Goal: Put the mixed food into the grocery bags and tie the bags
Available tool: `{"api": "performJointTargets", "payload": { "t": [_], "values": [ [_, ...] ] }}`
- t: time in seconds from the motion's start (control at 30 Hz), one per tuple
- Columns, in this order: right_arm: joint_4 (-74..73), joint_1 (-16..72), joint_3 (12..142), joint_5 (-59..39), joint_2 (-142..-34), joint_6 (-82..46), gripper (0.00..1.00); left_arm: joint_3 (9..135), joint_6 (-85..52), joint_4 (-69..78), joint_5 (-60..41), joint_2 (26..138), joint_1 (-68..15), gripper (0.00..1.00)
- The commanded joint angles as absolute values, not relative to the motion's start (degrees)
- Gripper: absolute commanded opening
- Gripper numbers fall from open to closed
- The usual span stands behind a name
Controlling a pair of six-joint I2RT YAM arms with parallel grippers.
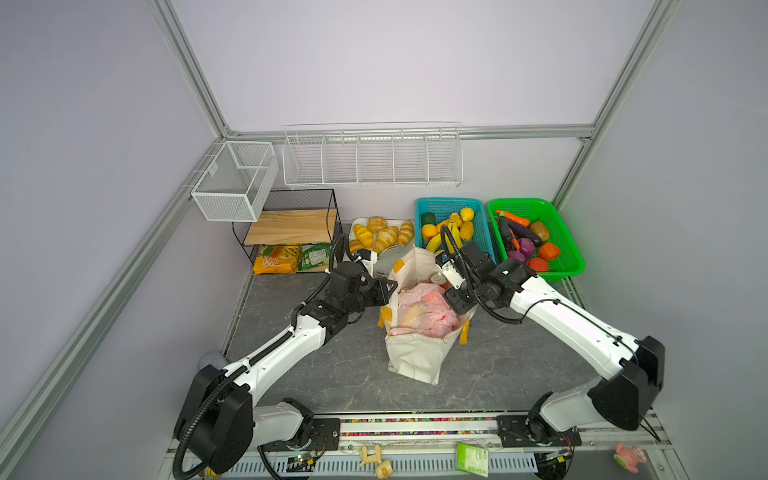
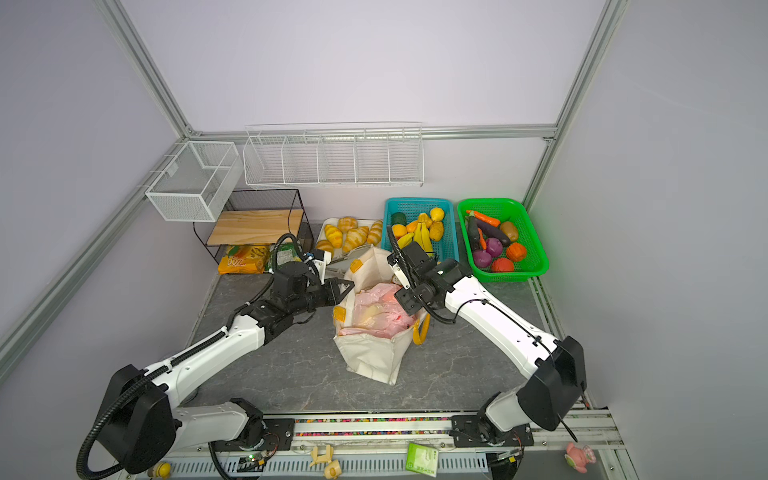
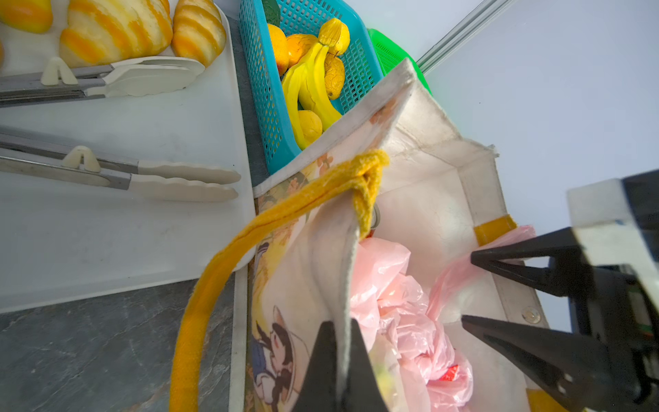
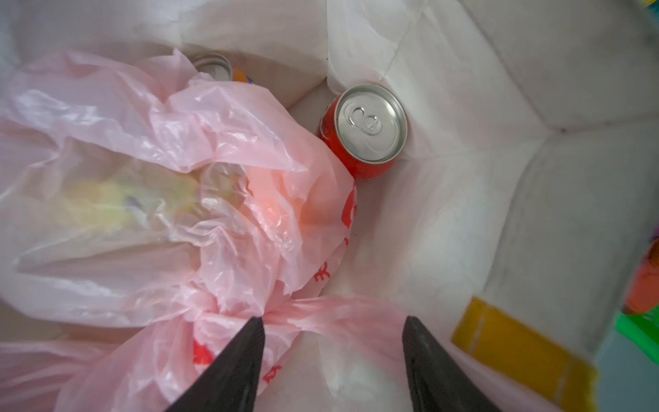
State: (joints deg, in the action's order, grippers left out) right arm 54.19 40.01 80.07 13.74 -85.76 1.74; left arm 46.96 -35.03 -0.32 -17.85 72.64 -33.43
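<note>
While the L hand (image 3: 341, 323) is pinched shut on the top edge of the big cream cloth bag w/ yellow-orange handles (image 3: 428, 153), the R hand (image 4: 334, 318) hangs in that bag's wide mouth. It is spread wide apart, w/ soft pink plastic lying between its tips. I can't tell if the tips touch the plastic.

In both top views the cloth bag stands on the gray stone-look desk (image 1: 332, 374), btw the two hands. One yellow-orange handle hangs outside the bag, just beside the L hand.

Inside the cloth bag, right under the R hand, sits the thin see-through pink plastic bag w/ red prints (image 4: 178, 142). Something yellow & something orange-red show through it, too blurry to name.

Just past the R hand's tips the red cola can (image 4: 367, 132) stands upright on the cloth bag's floor, touching the pink bag. Farther from the R hand, the orange soda can (image 4: 217, 69) peeks out from behind the pink bag, half hidden.

Past the L hand, right behind the cloth bag, is the blue plastic basket (image 3: 260, 89). It holds the bunch of yellow toy bananas (image 3: 310, 82) & round oranges (image 3: 278, 46).

Next to the L hand is the white tray (image 3: 124, 232) w/ golden croissants (image 3: 114, 32) & two pairs of tongs (image 3: 178, 178).

The green plastic basket (image 1: 557, 232) of veg sits beyond the R hand, beside the blue one.
</note>
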Motion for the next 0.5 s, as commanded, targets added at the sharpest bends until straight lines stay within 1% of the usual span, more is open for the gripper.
{"api": "performJointTargets", "payload": {
  "t": [0.0,0.13,0.27,0.37,0.47],
  "values": [
    [56.22,40.2,81.59,17.24,-88.49,0.46,0.64,46.68,-33.7,0.0,-18.26,71.72,-33.74,0.0],
    [52.14,39.78,80.35,14.21,-92.64,0.64,0.64,46.27,-33.72,0.45,-18.11,71.45,-33.68,0.0],
    [46.86,39.81,78.98,6.09,-95.83,1.62,0.63,46.31,-33.73,0.35,-18.41,71.63,-33.74,0.0],
    [43.3,39.76,78.1,-0.79,-96.11,2.65,0.63,46.13,-33.74,0.5,-18.5,71.55,-33.69,0.0],
    [42.2,39.75,78.01,-3.19,-94.79,3.41,0.64,45.88,-33.75,0.87,-18.36,71.53,-33.75,0.0]
  ]
}}
